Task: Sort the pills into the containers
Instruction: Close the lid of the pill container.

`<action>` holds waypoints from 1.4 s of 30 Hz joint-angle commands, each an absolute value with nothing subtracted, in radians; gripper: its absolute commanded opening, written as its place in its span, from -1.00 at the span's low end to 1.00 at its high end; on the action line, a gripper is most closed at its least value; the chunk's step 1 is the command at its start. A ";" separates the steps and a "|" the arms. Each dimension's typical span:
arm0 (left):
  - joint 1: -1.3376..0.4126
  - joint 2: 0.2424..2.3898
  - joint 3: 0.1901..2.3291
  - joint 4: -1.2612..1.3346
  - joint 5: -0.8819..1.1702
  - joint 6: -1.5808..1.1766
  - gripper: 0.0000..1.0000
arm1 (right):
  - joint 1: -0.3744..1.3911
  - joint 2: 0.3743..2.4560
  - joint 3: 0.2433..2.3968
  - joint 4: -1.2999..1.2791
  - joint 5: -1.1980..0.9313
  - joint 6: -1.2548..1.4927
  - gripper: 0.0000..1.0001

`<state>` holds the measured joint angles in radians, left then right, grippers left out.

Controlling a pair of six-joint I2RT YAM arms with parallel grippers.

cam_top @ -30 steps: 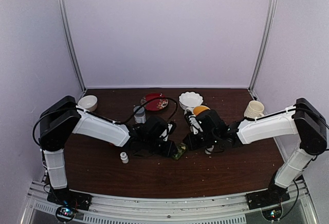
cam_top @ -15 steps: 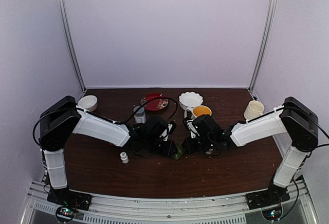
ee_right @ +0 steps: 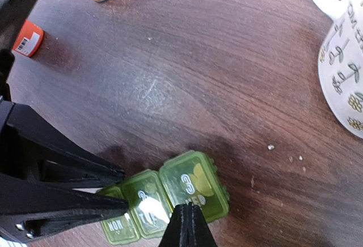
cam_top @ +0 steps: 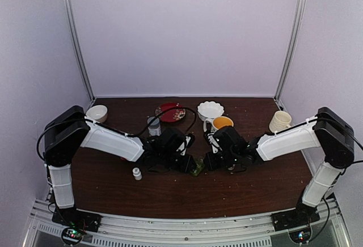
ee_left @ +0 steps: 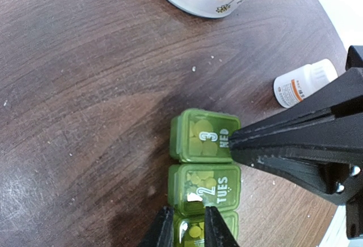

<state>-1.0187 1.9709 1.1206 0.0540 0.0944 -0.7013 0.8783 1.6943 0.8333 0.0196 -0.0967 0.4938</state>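
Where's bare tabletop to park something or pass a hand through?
Free: the table's near strip, from pill box to front edge; the far stretch between scalloped bowl and cream cup. Crowded: centre, where left gripper and right gripper meet at the pill box, mug and bottles close by.

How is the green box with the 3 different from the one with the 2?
The box marked 3 says WED and sits at the end of the row. The box marked 2 says TUES and sits between two neighbours. Both are green, with their lids shut.
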 commanded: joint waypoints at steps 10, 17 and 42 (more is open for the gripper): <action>-1.011 2.021 1.111 -0.015 0.086 -0.687 -0.60 | 0.871 1.586 0.932 -0.122 -0.014 0.420 -1.00; -1.011 2.022 1.111 -0.014 0.087 -0.687 -0.61 | 0.872 1.676 0.921 -0.107 -0.068 0.417 -1.00; -1.010 2.021 1.112 -0.014 0.092 -0.681 -0.61 | 0.877 1.740 0.876 -0.055 -0.266 0.423 -1.00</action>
